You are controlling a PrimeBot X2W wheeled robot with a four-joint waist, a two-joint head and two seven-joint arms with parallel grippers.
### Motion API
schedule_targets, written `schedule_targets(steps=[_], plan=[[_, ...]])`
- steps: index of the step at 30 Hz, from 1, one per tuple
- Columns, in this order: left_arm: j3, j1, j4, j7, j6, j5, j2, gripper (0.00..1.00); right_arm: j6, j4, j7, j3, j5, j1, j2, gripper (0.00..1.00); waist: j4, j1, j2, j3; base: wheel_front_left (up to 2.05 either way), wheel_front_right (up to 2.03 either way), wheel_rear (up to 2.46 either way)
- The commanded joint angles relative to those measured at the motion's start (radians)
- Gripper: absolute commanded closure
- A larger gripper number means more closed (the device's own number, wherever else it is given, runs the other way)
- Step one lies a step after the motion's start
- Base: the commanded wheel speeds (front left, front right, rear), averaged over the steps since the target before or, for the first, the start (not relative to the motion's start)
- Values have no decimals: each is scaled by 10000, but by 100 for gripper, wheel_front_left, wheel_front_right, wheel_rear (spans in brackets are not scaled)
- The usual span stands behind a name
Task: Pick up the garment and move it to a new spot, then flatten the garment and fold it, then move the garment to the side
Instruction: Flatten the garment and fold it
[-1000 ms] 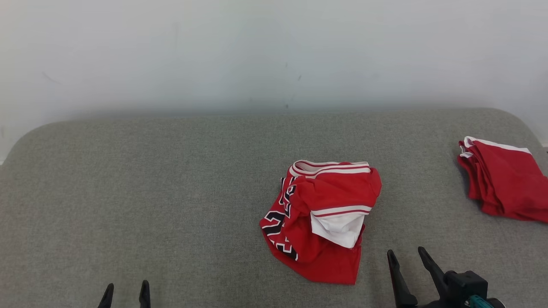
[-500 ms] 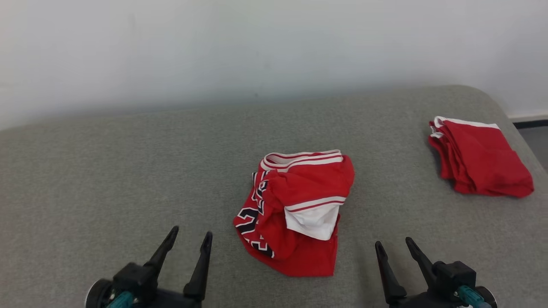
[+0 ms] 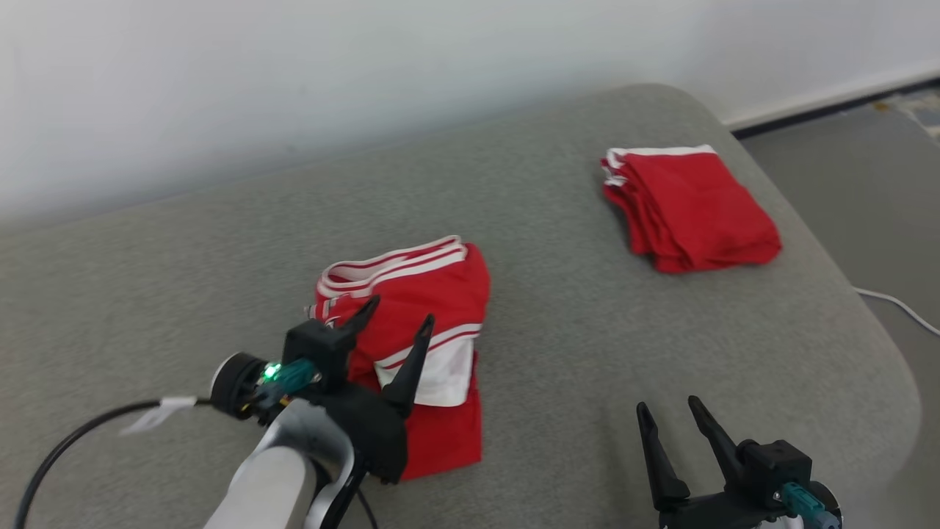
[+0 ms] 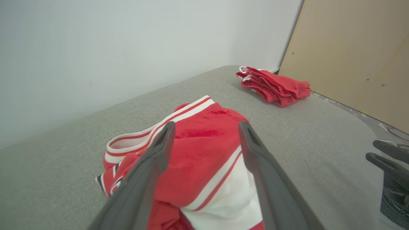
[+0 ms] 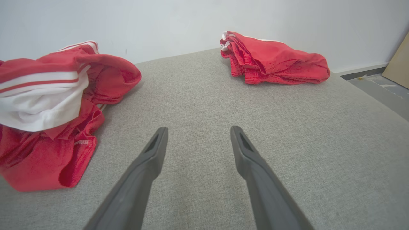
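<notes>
**Item 1. Grey padded surface** (image 3: 602, 345). Lies under and ahead of both claws and bears everything listed below.

**Item 2. Garment** (image 3: 440, 283). A red jersey with white-and-red striped trim and a white panel, crumpled into a heap. It sits directly beneath and just ahead of the left claw, and off to the left of the right claw. It is not yet lifted.

**Item 3. Folded red stack** (image 3: 690, 209). Far ahead and to the right of the left claw and ahead of the right claw, well apart from both.

**Item 4. Left claw** (image 3: 402, 310). Jaws spread wide and holding nothing, its fingers well above the heap. Contact with the cloth is not yet made.

**Item 5. Right claw** (image 3: 668, 404). Jaws spread wide and empty, over bare upholstery.

**Item 6. Cable** (image 3: 66, 441). Trails behind the left claw's wrist.

**Handling note.** The step in hand is judged to be the pick-up.
- Lower the left claw until its fingers enclose a thick bunch of cloth (the striped trim alone would likely slip).
- Stop short of pinching the upholstery, and close fully before rising.
- Lift straight up until the lowest hem clears the surface.
- Choose a set-down spot well apart from the folded red stack.
- The right claw may take a second bunch if the heap sags.
</notes>
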Motion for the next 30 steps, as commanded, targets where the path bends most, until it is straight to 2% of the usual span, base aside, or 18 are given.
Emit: schedule_targets(steps=[1,5,10,18,19,22,23,24,30], plan=[[-97,-225,133,207,47,94,-63,0,-23,76,-79,53,65,-153,32,0,-879,-1,-1,463,0,0,0],[-304,-764,525,760,219,321,-209,0,-23,232,-223,153,167,-206,37,0,-1225,-1,-1,587,0,0,0],[-376,-1212,1204,1269,732,595,-301,0,-23,412,-359,295,315,-383,40,0,-1435,-1,-1,705,0,0,0],[-508,-1583,2025,1190,1044,870,-363,0,-23,562,-498,319,466,-483,40,0,-1458,-1,-1,798,0,0,0],[-556,-1635,2114,1177,1071,933,-344,12,-23,586,-505,328,489,-510,42,0,-1445,-1,-1,803,0,0,0],[-700,-1749,2425,1146,1124,1022,-326,32,-23,643,-547,376,526,-561,41,0,-1394,-1,-1,820,0,0,0],[-748,-1763,2546,1117,1116,1061,-346,56,-23,670,-568,395,533,-571,41,0,-1379,-1,-1,824,0,0,0],[-779,-1813,2650,1069,1107,1089,-367,98,-23,695,-572,414,550,-573,41,0,-1366,-1,-1,833,0,0,0],[-751,-2150,2880,316,970,856,-618,100,-23,806,-644,413,556,-670,38,0,-1210,-1,-1,828,0,0,0]])
